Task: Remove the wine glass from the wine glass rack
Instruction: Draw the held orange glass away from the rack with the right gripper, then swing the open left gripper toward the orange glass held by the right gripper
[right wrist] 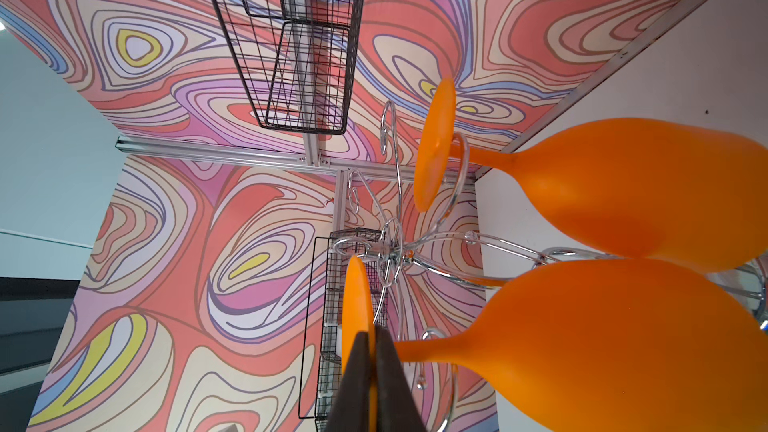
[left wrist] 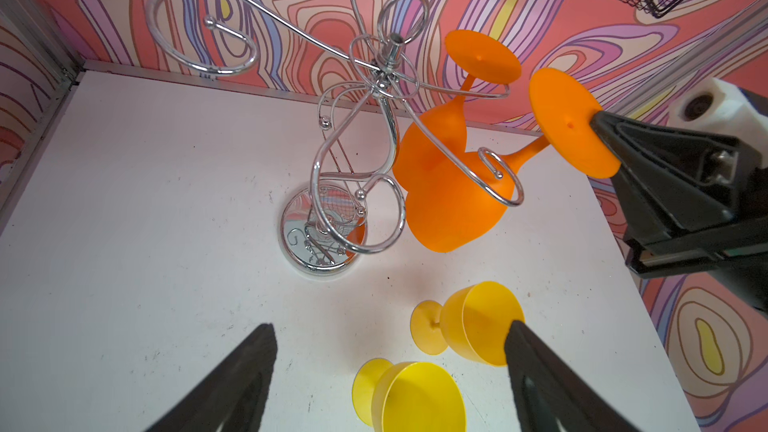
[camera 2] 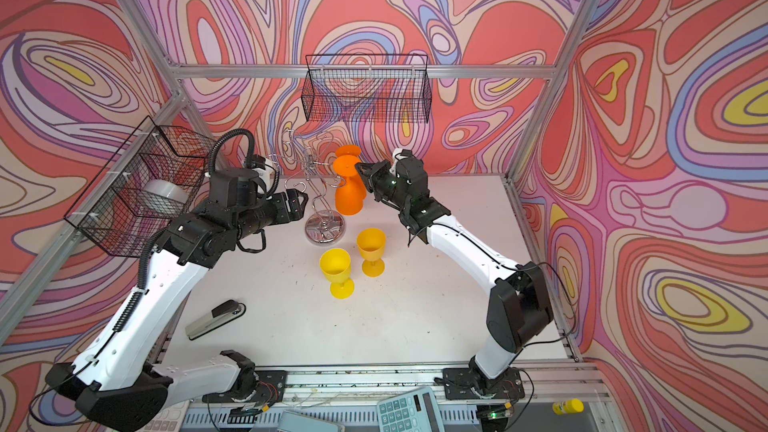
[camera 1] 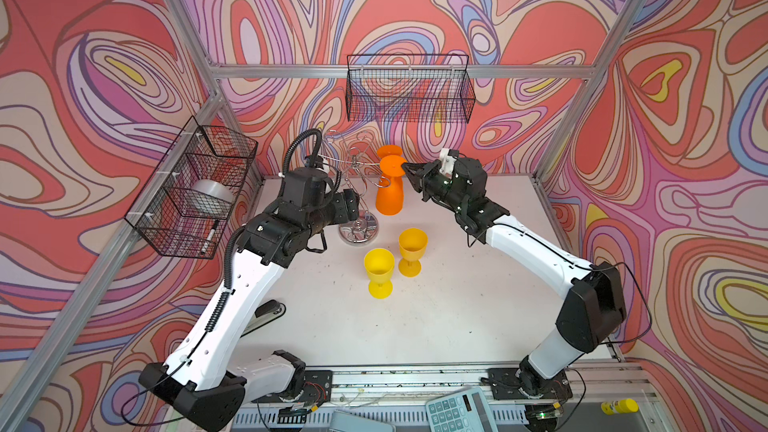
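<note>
Right gripper: clamped on the foot of the nearer orange wine glass.
Glass: hangs bowl-down on the wine glass rack, stem in a curled hook.
Left gripper: agape, empty, beside the rack.
Best move: draw the foot outward along the hook, level, steadily.

Reaches in from the left with left gripper spread wide, holding nothing; stretches in from the right, wrist raised, with right gripper pinched tight on orange wine glass foot.

Four wine glasses, one wine glass rack, two wire baskets.
Two orange at the right fingers, two yellow near the left fingers.
</note>
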Controlling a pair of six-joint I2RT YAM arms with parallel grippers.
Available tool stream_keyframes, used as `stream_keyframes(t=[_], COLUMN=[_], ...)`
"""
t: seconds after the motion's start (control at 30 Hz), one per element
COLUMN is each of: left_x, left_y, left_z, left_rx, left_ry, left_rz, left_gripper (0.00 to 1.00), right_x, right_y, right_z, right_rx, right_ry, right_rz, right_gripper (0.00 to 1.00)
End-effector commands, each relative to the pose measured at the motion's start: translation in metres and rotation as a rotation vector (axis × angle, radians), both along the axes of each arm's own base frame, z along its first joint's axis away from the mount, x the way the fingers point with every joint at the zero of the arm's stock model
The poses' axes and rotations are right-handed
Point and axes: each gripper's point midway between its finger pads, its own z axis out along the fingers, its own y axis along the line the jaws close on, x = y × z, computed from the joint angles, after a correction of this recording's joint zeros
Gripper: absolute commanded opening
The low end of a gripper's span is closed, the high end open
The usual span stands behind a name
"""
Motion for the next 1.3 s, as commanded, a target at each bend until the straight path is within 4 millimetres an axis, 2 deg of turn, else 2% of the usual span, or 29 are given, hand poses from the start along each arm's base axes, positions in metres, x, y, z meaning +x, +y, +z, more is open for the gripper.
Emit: stream_keyframes(t=[0.0, 0.27, 0.57, 0.83, 1.07, 1.27], left_x=[-0.003, -0.004, -0.005, -0.005, -0.017, -0.043], left_y=[-0.002, -0.002, -0.001, -0.008, -0.036, -0.067], left_z=[0.004, 0.003, 0.003, 0.003, 0.007, 0.006], left_rx=[-0.021, -0.024, -0.019, -0.050, -0.156, -0.238], left_ry=[-0.009, -0.007, -0.004, 0.006, 0.018, 0.030], left_rz=[-0.006, -0.005, -0.003, -0.022, -0.092, -0.165], left_gripper=[0.87, 0.87, 0.87, 0.87, 0.87, 0.87], right_x=[-0.005, -0.011, -0.014, -0.023, -0.029, -0.037], right_y=[-0.014, -0.038, -0.053, -0.073, -0.099, -0.124], right_z=[0.001, 0.015, 0.029, 0.039, 0.059, 0.060], right_rx=[-0.030, -0.079, -0.132, -0.112, -0.018, 0.051], right_ry=[-0.017, -0.059, -0.103, -0.108, -0.114, -0.090], right_rz=[-0.035, -0.096, -0.137, -0.156, -0.157, -0.162], right_gripper=[0.00, 0.00, 0.00, 0.00, 0.00, 0.00])
